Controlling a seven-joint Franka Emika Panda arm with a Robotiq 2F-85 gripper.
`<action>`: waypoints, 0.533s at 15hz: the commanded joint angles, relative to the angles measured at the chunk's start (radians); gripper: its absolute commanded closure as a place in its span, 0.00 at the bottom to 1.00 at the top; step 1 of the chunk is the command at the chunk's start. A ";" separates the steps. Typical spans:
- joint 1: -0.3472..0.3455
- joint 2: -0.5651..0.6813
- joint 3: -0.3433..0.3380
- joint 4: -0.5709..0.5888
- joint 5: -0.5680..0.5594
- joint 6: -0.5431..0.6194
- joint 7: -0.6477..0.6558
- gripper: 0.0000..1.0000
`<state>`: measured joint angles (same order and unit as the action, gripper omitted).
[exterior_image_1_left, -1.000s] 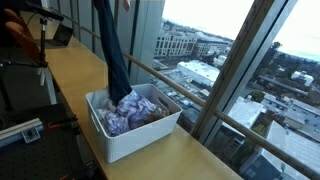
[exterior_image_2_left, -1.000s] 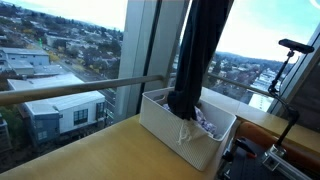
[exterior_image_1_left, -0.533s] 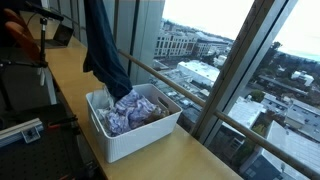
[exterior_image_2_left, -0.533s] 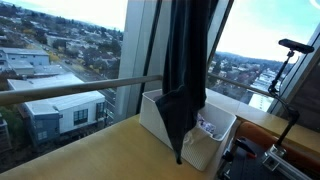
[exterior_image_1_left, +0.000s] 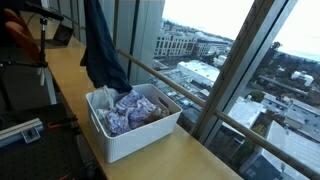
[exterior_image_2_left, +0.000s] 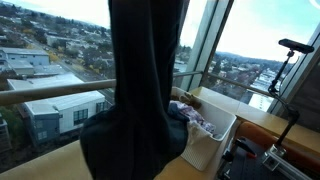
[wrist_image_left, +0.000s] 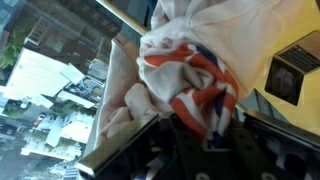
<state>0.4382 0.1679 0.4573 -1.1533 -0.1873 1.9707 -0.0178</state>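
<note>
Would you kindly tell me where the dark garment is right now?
The dark garment hangs down from above in both exterior views, its lower end over one end of the white basket.

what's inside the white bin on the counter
A heap of crumpled clothes, pale lilac and white, fills the white bin. The hanging dark blue garment covers one corner of the bin in an exterior view. Whatever lies beneath the heap is hidden.

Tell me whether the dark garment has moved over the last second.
Yes. In an exterior view the dark garment has swung from the middle of the white bin toward its image-left edge.
</note>
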 joint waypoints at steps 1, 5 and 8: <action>0.099 0.151 0.020 0.243 -0.105 -0.096 0.031 0.95; 0.196 0.263 -0.004 0.419 -0.184 -0.175 0.031 0.95; 0.177 0.258 -0.095 0.435 -0.096 -0.217 -0.001 0.95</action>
<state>0.6042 0.3969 0.4524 -0.8125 -0.3427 1.8080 0.0106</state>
